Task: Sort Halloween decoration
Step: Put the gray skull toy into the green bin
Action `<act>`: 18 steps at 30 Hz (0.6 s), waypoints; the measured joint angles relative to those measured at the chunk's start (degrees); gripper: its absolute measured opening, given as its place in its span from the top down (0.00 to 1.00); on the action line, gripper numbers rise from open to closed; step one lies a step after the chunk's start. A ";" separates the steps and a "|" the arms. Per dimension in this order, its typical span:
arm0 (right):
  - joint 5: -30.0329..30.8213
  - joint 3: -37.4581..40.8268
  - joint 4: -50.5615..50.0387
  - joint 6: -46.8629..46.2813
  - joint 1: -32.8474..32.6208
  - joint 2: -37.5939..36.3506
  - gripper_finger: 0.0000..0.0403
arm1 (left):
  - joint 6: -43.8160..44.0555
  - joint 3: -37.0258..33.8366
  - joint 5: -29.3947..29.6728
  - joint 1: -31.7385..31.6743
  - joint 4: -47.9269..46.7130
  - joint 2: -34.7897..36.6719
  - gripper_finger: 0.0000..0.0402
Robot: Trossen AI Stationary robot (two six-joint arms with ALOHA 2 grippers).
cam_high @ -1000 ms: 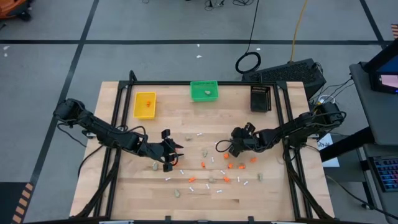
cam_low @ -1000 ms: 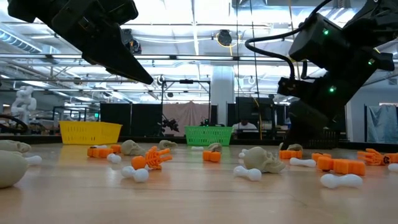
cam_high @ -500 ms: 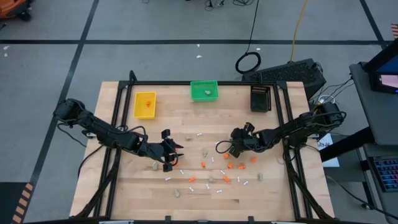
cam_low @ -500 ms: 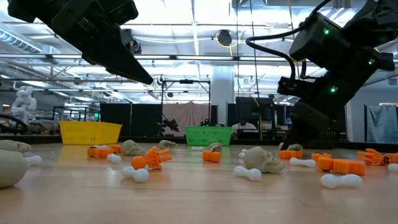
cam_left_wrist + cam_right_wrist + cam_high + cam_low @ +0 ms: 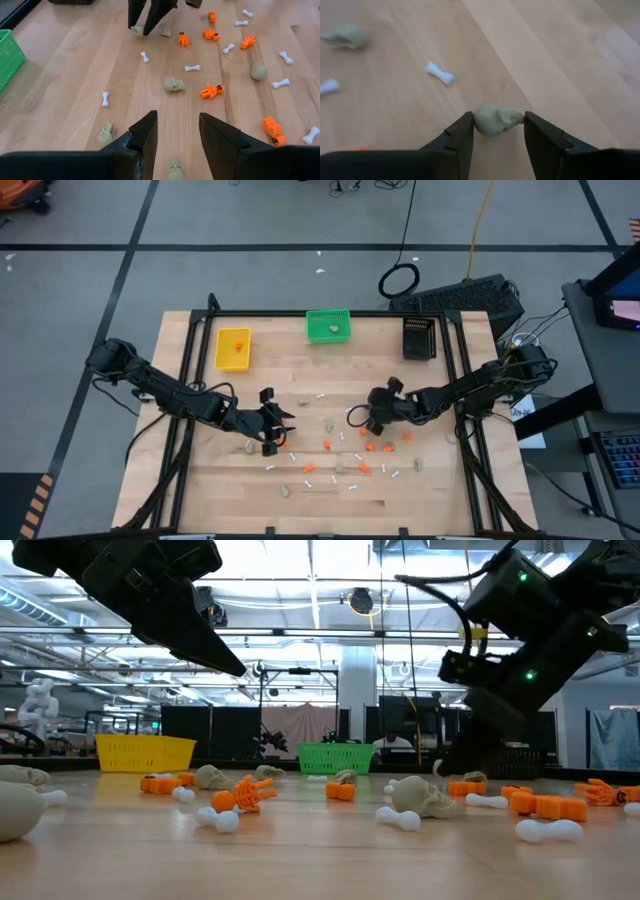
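Right pincer (image 5: 494, 131) clamped on a beige skull (image 5: 496, 120), held by its rounded sides just above the desk (image 5: 580, 60). Probably light, hard plastic — smooth and domed, so liable to squirt out unless gripped across the widest part. Left pincer (image 5: 176, 131) apart, empty, hovering over more skulls (image 5: 173, 84), white bones (image 5: 192, 67) and orange bits (image 5: 211, 91) scattered mid-desk. Beyond them, along the far edge — yellow bin (image 5: 233, 347), green bin (image 5: 328, 326), black bin (image 5: 419, 337). Nothing blocking the lift; loose pieces close by.

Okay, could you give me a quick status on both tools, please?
Right tool shut on a beige skull. Left tool open, empty, above scattered pieces. Nothing blocking.
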State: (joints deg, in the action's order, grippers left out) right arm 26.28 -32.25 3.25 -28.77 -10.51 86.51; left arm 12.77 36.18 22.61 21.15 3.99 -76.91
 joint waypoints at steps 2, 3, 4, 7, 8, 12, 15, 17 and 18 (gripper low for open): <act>-0.82 0.00 1.87 1.35 -0.06 -0.01 0.67 | -0.01 0.00 0.00 0.00 0.00 -0.01 0.64; -1.13 0.00 3.00 2.18 -0.08 -0.01 0.67 | 0.00 0.00 0.00 0.00 -0.01 0.00 0.64; -1.29 0.00 4.12 2.85 -0.10 -0.01 0.67 | 0.00 0.00 0.00 0.00 -0.01 -0.02 0.64; -2.65 0.00 7.62 5.12 -0.10 -0.01 0.67 | 0.00 0.00 -0.02 0.00 -0.02 0.00 0.64; -2.87 0.00 8.99 5.99 -0.10 -0.01 0.67 | 0.00 0.00 -0.02 0.00 -0.02 0.00 0.64; -4.14 0.00 16.03 8.22 -0.10 -0.01 0.68 | 0.00 0.00 -0.02 -0.01 -0.02 -0.01 0.64; -4.18 0.00 19.13 9.48 -0.42 -0.04 0.69 | 0.03 0.00 -0.02 0.00 -0.04 -0.01 0.64; -4.06 0.00 18.55 9.79 -0.47 -0.04 0.70 | 0.07 0.00 -0.02 0.00 -0.04 -0.02 0.64; -4.45 0.00 17.92 9.14 -0.47 -0.04 0.70 | 0.13 0.00 -0.02 0.00 -0.04 -0.02 0.64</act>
State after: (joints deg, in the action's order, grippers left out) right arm 21.84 -32.25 21.16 -19.63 -10.98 86.48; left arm 12.90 36.18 22.59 21.15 3.95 -76.93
